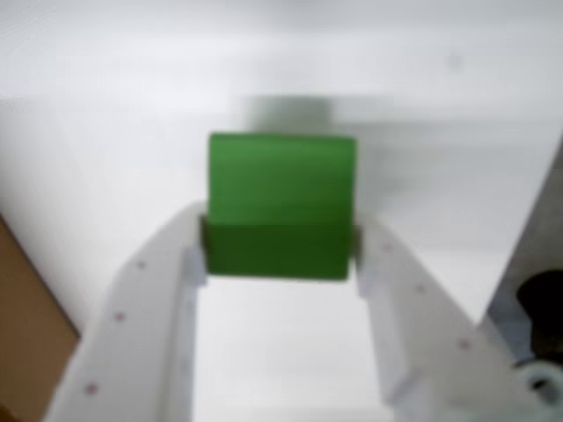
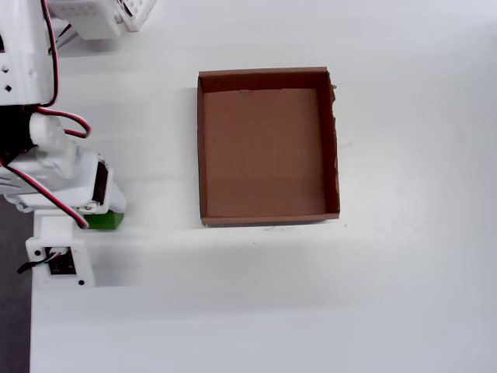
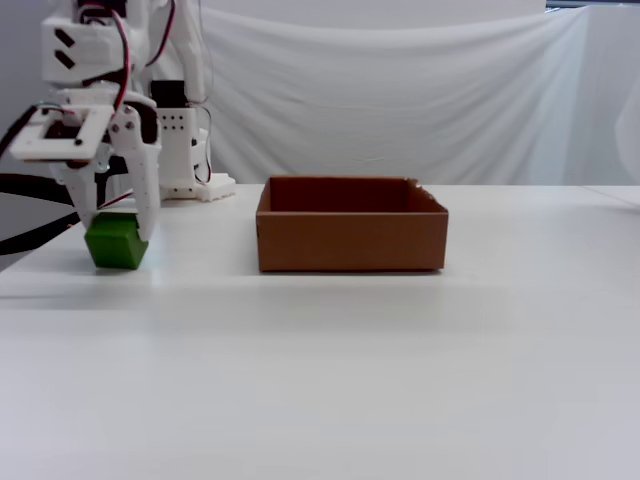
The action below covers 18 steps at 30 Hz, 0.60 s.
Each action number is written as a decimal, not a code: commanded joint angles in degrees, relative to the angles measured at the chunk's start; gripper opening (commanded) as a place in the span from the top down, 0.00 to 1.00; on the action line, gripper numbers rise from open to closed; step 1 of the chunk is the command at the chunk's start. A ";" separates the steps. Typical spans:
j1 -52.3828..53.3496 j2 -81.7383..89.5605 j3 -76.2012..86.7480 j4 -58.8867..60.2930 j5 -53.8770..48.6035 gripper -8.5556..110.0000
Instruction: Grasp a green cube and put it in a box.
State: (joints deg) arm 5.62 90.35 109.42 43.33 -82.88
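Observation:
The green cube [image 1: 280,207] sits between my two white fingers [image 1: 149,290] in the wrist view, and both fingertips touch its sides. In the fixed view the cube [image 3: 115,245] hangs just above the white table at the left, held in my closed gripper [image 3: 116,232]. From overhead only a green corner [image 2: 106,221] shows under the arm. The brown cardboard box [image 2: 200,148] lies open and empty in the middle of the table, well to the right of the cube. In the fixed view the box [image 3: 350,240] stands right of the cube.
The arm's white base [image 3: 185,130] and its red and black cables [image 2: 54,54] stand at the back left. A white cloth backdrop [image 3: 420,90] hangs behind the table. A dark strip [image 2: 14,311] runs along the table's left edge in the overhead view.

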 commanded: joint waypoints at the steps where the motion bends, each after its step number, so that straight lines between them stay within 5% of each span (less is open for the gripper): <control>1: -1.14 5.89 -3.34 4.83 -0.18 0.81; 18: -18.81 19.51 -7.21 26.81 17.05 0.81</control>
State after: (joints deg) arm -9.40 106.44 104.85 68.73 -67.06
